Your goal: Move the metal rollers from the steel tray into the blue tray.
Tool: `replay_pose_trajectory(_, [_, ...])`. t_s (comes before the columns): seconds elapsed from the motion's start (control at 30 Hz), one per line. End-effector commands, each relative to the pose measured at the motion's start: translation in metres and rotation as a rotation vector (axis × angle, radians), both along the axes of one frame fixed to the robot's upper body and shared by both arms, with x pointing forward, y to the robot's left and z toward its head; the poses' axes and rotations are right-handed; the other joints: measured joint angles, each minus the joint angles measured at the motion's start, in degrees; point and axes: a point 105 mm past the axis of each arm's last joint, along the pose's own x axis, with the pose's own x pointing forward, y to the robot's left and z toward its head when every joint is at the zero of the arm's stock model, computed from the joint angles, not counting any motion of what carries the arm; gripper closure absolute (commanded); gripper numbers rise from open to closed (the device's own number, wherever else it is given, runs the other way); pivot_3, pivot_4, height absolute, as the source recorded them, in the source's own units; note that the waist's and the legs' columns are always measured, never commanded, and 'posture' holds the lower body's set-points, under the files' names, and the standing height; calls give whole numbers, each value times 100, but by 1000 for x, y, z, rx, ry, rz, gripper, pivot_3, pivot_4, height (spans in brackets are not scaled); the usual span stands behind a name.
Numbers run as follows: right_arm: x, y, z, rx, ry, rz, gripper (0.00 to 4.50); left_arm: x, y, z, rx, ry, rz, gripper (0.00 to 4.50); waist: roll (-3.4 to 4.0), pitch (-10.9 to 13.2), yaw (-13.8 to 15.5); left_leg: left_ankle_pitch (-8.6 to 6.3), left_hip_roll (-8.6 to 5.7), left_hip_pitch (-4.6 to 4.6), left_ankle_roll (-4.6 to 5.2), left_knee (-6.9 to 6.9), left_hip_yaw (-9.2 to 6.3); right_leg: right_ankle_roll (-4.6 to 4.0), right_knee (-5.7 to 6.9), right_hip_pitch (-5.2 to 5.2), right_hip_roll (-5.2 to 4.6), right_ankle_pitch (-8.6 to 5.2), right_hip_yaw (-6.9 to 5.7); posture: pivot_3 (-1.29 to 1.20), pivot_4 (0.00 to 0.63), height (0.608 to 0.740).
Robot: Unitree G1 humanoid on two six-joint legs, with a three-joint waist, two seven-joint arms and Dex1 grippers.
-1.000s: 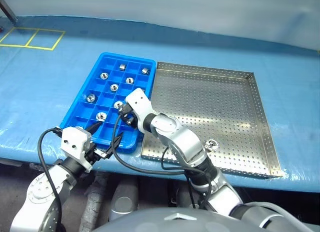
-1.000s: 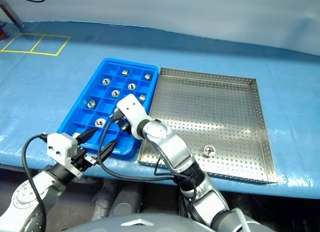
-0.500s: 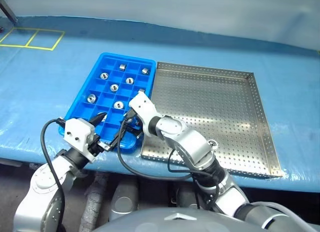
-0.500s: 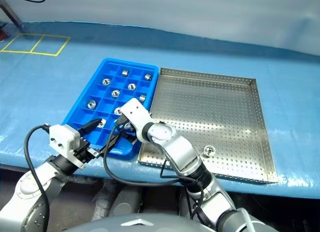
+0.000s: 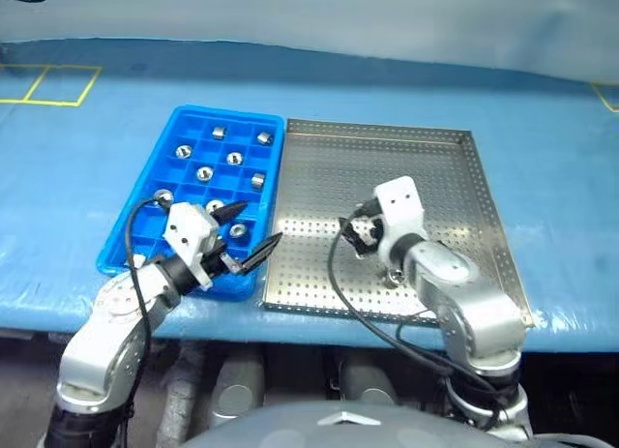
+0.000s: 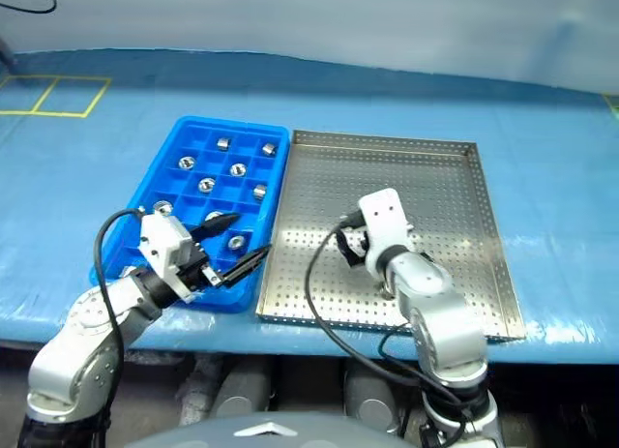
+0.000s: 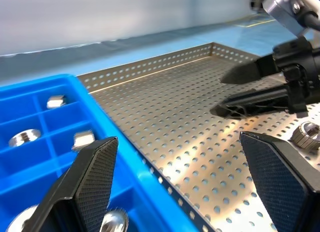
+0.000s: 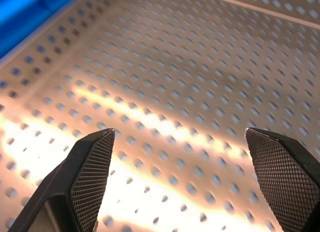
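The left gripper [image 5: 247, 230] hangs wide open and empty over the blue tray [image 5: 121, 237]. The right gripper [image 5: 358, 233] — spread, empty — should descend squarely onto the last roller [image 7: 305, 136] at the steel tray's [image 5: 440, 177] six o'clock.

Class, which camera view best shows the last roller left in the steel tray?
The left wrist view: the roller lies in plain sight on the steel tray. In the right eye view the right arm largely hides it.

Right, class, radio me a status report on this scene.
Left gripper and right gripper open, empty. One metal roller left in steel tray. Path clear.
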Motion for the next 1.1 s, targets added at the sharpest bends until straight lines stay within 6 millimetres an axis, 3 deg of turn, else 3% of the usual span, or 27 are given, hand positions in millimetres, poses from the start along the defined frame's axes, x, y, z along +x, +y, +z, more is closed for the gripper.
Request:
replay_pose_trajectory(0.03, [-17, -8, 4, 36, 4, -46, 76, 4, -14, 3, -3, -11, -101, 200, 1, 0, -150, 0, 0, 2, 0, 0, 2, 20, 1, 0, 0, 11, 3, -91, 150, 740])
replay_pose_trajectory(0.2, [-33, -6, -5, 65, 55, -71, 76, 10, -24, 4, -4, -13, -169, 200, 1, 0, -482, 0, 4, 10, 1, 1, 3, 22, 14, 0, 7, 12, 9, -144, 150, 740])
replay_pose_trajectory(0.37, [-38, -8, -8, 85, 80, -96, 76, 12, -28, 4, -7, -13, -192, 200, 0, 0, -631, 0, 2, 10, 1, 8, 4, 26, 14, 2, 6, 14, 14, -159, 150, 740])
replay_pose_trajectory(0.77, [-46, -7, -32, 68, 187, -75, 76, 12, -27, 4, -8, -15, -186, 200, 0, -1, -705, 0, 0, 9, 1, 7, 4, 30, 14, 2, 6, 14, 17, -138, 150, 740])
replay_pose_trajectory(0.87, [-41, -10, -32, 38, 161, -85, 674, 12, -27, 4, -7, -16, -182, 200, -1, 0, -704, 0, 0, 10, 1, 8, 6, 30, 14, 2, 6, 14, 20, -133, 150, 740])
replay_pose_trajectory(1.1, [-34, -13, -27, 26, 128, -87, 2820, 12, -25, 5, -12, -21, -163, 200, -1, 0, -662, 0, -1, 9, 1, 7, 6, 35, 14, 2, 6, 16, 21, -115, 150, 740])
